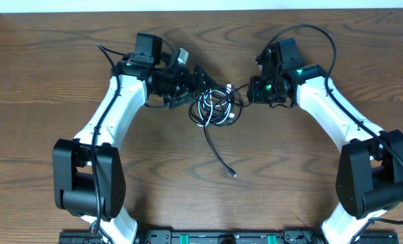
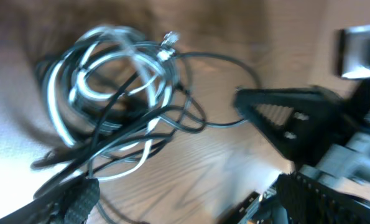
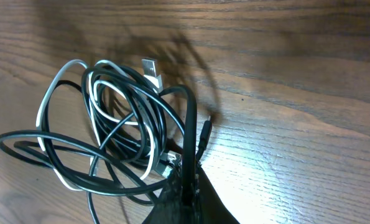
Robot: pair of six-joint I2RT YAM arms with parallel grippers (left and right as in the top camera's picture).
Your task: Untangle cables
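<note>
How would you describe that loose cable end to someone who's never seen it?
At the middle of the wooden table, a tangle of cables lies between the left arm and right arm. One black cable trails out of it toward the arms' bases, ending in a small plug; another leaves the loops for the right gripper.

Tangled black and white cables [image 3: 92, 99] on wooden table [image 3: 296, 93], one black strand between closed jaws.
</note>
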